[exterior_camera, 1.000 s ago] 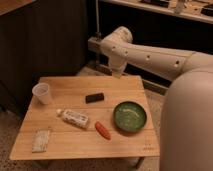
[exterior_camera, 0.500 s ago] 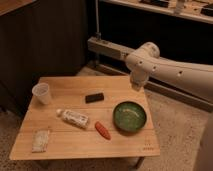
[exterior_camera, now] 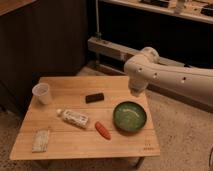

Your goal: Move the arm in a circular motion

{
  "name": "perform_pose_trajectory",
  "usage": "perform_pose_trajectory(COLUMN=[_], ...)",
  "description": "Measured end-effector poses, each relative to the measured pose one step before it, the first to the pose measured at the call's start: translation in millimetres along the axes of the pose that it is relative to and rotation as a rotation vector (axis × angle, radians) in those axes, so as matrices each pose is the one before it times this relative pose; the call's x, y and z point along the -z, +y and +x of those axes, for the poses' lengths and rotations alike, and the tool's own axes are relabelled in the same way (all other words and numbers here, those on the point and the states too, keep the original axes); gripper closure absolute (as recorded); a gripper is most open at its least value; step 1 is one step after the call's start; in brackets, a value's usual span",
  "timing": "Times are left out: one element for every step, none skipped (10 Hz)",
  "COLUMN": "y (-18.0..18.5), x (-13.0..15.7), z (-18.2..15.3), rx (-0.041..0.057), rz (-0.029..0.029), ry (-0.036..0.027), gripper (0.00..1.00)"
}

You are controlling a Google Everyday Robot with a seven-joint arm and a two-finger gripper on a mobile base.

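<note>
The off-white arm (exterior_camera: 175, 77) reaches in from the right edge as a thick tube with small dark dots. It bends at a rounded joint (exterior_camera: 142, 62) above the table's far right corner. Its end points down, and the gripper (exterior_camera: 136, 92) sits there, well above the table behind the green bowl (exterior_camera: 130, 116). The gripper holds nothing that I can see and touches none of the items.
A low wooden table (exterior_camera: 65, 150) holds a white cup (exterior_camera: 42, 93), a black flat item (exterior_camera: 94, 97), a white tube (exterior_camera: 74, 118), a red-orange item (exterior_camera: 103, 130) and a pale packet (exterior_camera: 41, 140). A dark cabinet and a metal rail (exterior_camera: 107, 47) stand behind.
The arm's bend swung from above the table's back middle to the right, then dropped lower towards the bowl. The big arm segment at lower right has left the view.
</note>
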State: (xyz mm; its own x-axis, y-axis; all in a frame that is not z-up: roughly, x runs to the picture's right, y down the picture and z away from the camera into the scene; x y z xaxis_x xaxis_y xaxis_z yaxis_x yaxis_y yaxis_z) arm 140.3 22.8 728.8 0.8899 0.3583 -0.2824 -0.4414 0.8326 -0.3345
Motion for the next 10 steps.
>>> perform_pose_trajectory(y=[12.42, 19.11, 15.43, 10.92, 6.61, 4.15, 2.83, 4.21, 2.33, 0.84], x=[2.07, 4.74, 3.53, 0.55, -1.76, 0.03, 0.31, 1.06, 1.94, 1.02], z=[-17.60, -22.26, -18.47, -12.61, -7.48, -1.73, -0.90, -6.91, -12.34, -16.17], rx=[0.02802, 0.04648, 0.03960, 0.02635, 0.02055, 0.01797, 0.00809, 0.01658, 0.01834, 0.02256], rz=[-0.00837, -0.01538, -0.01171, -0.00294, -0.00018, 0.00002, -0.00015, -0.00294, -0.00340, -0.00297], ry=[-0.00285, 0.00811, 0.00517, 0.00833, 0.00268, 0.00335, 0.00074, 0.00086, -0.00185, 0.00008], gripper=[0.99, 0.99, 0.99, 0.99, 0.99, 0.99, 0.99, 0.99, 0.99, 0.99])
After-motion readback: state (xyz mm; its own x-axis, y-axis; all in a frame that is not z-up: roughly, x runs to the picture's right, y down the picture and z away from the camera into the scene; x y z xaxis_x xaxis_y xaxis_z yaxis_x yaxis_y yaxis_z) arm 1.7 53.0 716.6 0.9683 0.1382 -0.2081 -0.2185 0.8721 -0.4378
